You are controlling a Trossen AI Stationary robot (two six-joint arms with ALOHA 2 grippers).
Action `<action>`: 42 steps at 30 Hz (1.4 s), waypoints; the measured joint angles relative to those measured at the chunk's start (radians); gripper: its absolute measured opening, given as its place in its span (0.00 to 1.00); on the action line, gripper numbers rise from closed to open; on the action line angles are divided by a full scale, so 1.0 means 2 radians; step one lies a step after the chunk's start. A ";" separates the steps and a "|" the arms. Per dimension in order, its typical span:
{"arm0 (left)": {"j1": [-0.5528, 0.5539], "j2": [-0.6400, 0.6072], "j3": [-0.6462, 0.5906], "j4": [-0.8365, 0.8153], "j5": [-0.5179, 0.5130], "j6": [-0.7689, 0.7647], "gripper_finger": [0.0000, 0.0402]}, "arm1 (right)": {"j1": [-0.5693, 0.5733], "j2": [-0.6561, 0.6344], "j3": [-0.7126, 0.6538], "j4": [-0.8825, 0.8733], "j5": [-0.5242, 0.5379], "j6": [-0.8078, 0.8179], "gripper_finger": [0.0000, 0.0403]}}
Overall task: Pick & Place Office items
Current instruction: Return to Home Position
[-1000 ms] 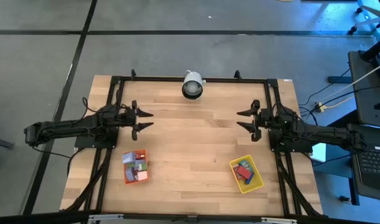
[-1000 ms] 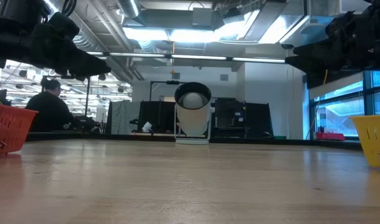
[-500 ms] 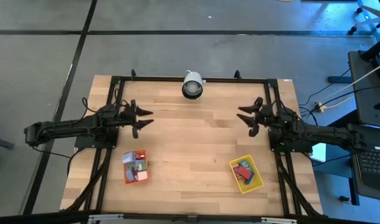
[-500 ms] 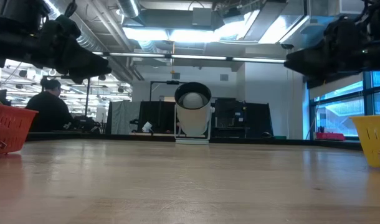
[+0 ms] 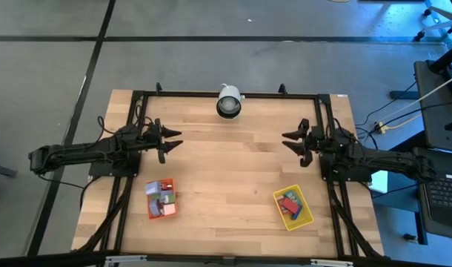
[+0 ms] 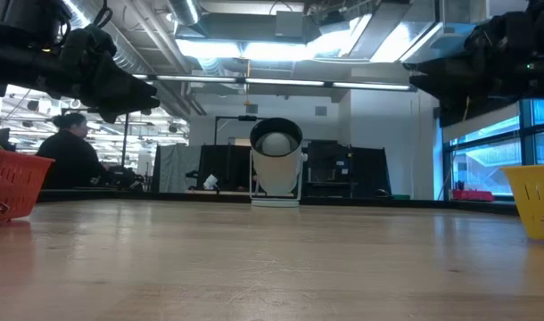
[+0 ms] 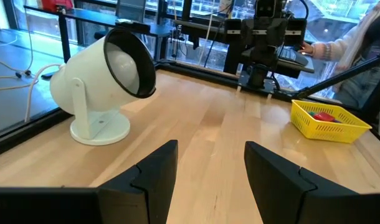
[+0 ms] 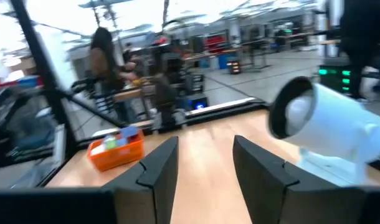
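No loose pieces show on the table [image 5: 233, 174], so the step in hand is judged to be homing the arms. The left gripper [image 5: 173, 141], centre-left of the high view, and the right gripper [image 5: 291, 144], centre-right, hang above bare wood with jaws spread and empty. The office items [image 5: 161, 195] lie in the orange tray [image 5: 149, 208], lower left, and the yellow tray [image 5: 309, 215], lower right, well apart from both sets of jaws. The next move calls for no grasp, only parking clear of both trays.

Both arms reach in over the table [image 5: 233, 170] from its sides, the left end effector [image 5: 175, 139] and right end effector [image 5: 291, 147] spread wide. Office items [image 5: 161, 194] sit in the orange tray [image 5: 148, 200] and the yellow tray [image 5: 310, 212].
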 joint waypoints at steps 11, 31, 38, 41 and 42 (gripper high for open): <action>0.000 0.000 0.000 -0.002 0.010 0.004 0.45 | 0.002 0.000 0.000 -0.002 0.018 0.002 0.36; 0.000 0.000 0.000 -0.007 -0.007 0.010 0.45 | 0.002 0.000 0.000 -0.029 0.006 -0.035 0.36; 0.000 0.000 0.000 -0.006 -0.007 0.009 0.45 | 0.002 0.000 0.000 -0.029 0.006 -0.035 0.36; 0.000 0.000 0.000 -0.007 -0.007 0.009 0.45 | 0.002 0.000 0.000 -0.029 0.006 -0.035 0.36; 0.000 0.000 0.000 -0.007 -0.007 0.009 0.45 | 0.002 0.000 0.000 -0.029 0.006 -0.035 0.36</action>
